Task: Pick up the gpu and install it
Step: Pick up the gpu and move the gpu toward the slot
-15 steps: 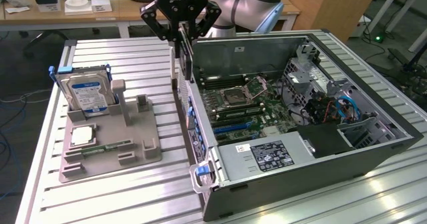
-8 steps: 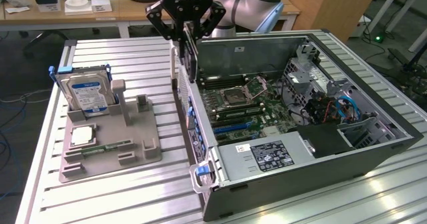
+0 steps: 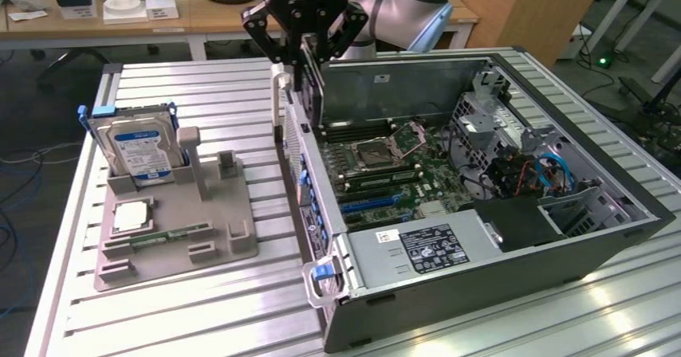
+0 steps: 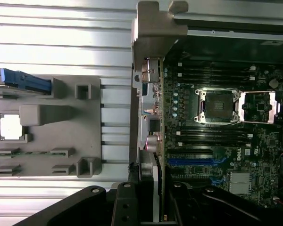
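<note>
The gripper (image 3: 306, 52) clamps the gpu (image 3: 311, 94), which hangs long axis level, just above the computer case (image 3: 479, 293) rear wall.

robotics lab: open pc case (image 3: 479, 293) on slatted metal bench (image 3: 159, 317) (cluttered desk (image 3: 197, 18) behind)

Dull metal edges the gpu (image 4: 153, 33); the table (image 3: 191, 317) is ribbed metal.
</note>
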Robot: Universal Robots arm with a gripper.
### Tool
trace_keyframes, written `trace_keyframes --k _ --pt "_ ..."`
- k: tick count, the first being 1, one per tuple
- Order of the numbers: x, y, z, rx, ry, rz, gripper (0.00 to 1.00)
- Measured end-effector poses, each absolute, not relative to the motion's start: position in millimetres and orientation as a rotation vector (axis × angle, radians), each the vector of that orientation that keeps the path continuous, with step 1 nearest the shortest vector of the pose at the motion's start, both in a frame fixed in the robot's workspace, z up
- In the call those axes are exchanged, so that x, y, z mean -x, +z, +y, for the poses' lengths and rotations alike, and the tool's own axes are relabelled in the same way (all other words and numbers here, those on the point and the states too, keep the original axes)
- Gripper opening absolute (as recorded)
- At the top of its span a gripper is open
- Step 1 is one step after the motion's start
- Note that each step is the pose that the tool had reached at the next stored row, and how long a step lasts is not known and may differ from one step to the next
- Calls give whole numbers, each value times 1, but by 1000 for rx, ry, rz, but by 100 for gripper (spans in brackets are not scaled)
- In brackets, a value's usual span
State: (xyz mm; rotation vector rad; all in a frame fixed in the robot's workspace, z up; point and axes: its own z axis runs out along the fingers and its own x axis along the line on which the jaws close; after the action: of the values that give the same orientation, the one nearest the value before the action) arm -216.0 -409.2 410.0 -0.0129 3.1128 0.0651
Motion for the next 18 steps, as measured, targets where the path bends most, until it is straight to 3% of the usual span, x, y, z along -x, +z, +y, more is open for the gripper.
trace_keyframes --k 18 --pt "197 410 -409 13 65 3113 28"
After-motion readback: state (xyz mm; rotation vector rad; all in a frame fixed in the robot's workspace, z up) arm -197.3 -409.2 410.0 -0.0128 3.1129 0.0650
